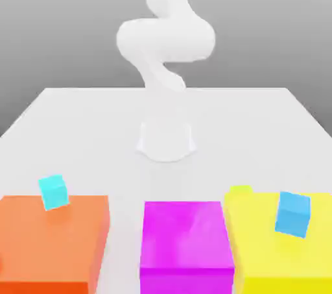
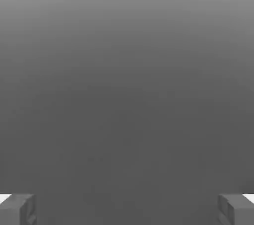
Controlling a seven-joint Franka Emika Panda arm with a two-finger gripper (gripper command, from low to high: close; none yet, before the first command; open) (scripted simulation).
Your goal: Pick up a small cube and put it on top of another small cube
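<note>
Waiting above a white table with jaws spread wide and holding nothing, your gripper has no cube between its fingers.

Nearest you in the exterior view stand three big blocks: orange, magenta, yellow. A small cyan cube rests on the orange one, a small blue cube on the yellow, well apart. Beyond them rises the white arm.

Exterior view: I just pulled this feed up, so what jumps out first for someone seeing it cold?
Three big blocks line the near edge: orange block on the exterior view's left, magenta block in the middle, yellow block on the right. A cyan cube sits on the orange one and a blue cube on the yellow. Behind them rises the white arm.
</note>
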